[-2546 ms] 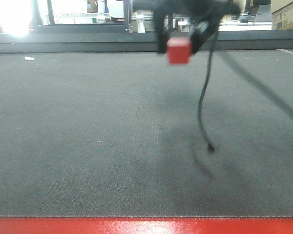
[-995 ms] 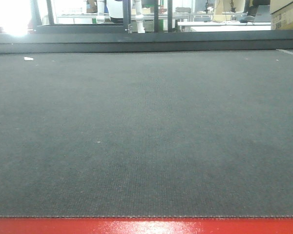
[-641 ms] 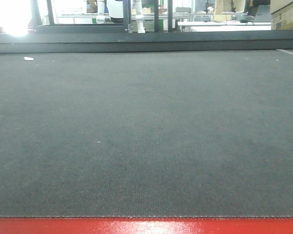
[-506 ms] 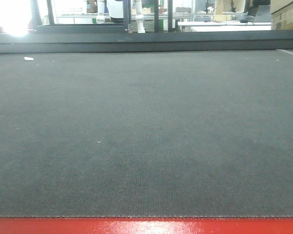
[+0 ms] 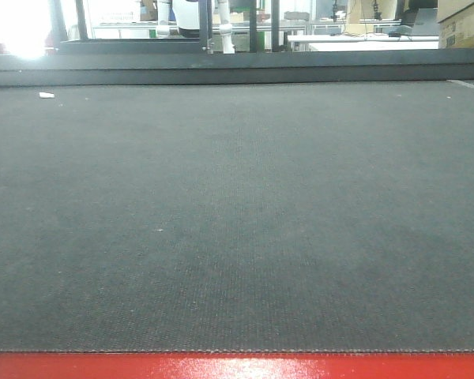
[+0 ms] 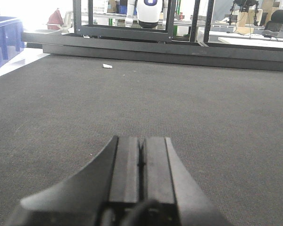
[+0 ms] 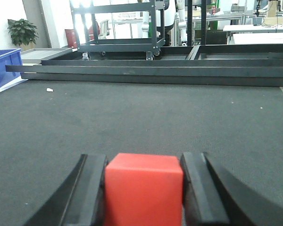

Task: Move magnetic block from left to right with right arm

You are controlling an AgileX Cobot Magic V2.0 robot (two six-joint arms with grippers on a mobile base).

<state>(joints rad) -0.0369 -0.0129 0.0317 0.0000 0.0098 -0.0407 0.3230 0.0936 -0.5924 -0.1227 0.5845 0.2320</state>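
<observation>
In the right wrist view, the magnetic block [image 7: 144, 188], a plain red cube, sits squeezed between the two black fingers [image 7: 92, 188] of my right gripper [image 7: 144, 162], which is shut on it above the dark mat [image 7: 141, 113]. My left gripper [image 6: 141, 141] fills the bottom of the left wrist view, its two black pads pressed together with nothing between them. The front-facing view shows only the mat [image 5: 237, 213]; neither arm nor the block appears in it.
A small white scrap [image 5: 47, 95] lies on the mat at the far left. A dark raised rail [image 5: 237, 73] bounds the mat's far edge and a red strip [image 5: 237, 366] its near edge. A blue bin [image 6: 4, 37] stands off the mat's left side.
The right arm holding the red block and its dangling cable has left the front-facing view. That view has shown only the bare mat for the last second.
</observation>
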